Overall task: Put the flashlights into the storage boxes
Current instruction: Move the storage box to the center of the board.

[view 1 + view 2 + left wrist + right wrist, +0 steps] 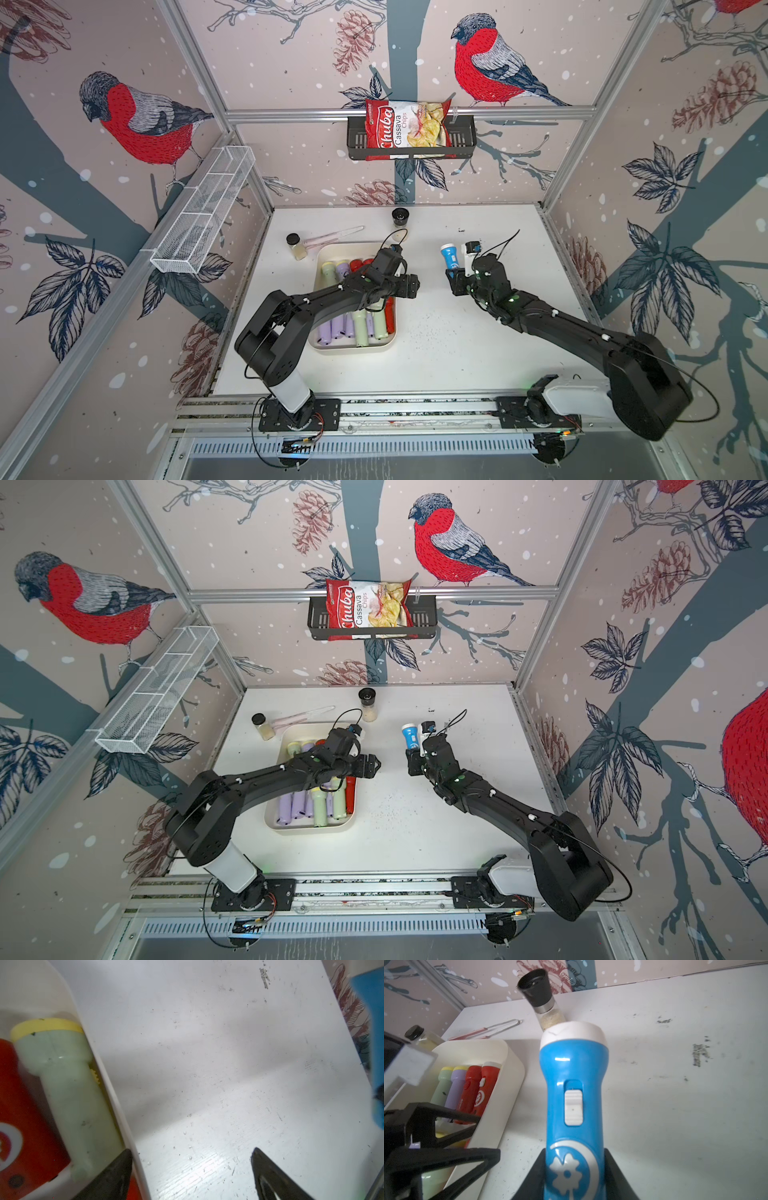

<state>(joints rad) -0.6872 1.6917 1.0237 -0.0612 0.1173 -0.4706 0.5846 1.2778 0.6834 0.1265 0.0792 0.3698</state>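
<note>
A blue flashlight [449, 257] [410, 737] [573, 1095] with a white head points toward the back wall. My right gripper [456, 275] [414, 756] [575, 1150] is shut on its tail, above the table right of the centre. The cream storage box [353, 348] [307, 827] [512, 1068] holds several flashlights: lilac [328, 330], pale green [68, 1088] and red [25, 1115]. My left gripper [411, 284] [372, 766] [192, 1150] is open and empty over the box's right rim [116, 1105], one finger above the box, the other above the bare table.
Two black-capped jars [295, 245] [400, 222] and pale tongs [332, 236] lie behind the box. A black basket [461, 137] with a chips bag hangs on the back wall. A white wire rack [203, 208] is on the left wall.
</note>
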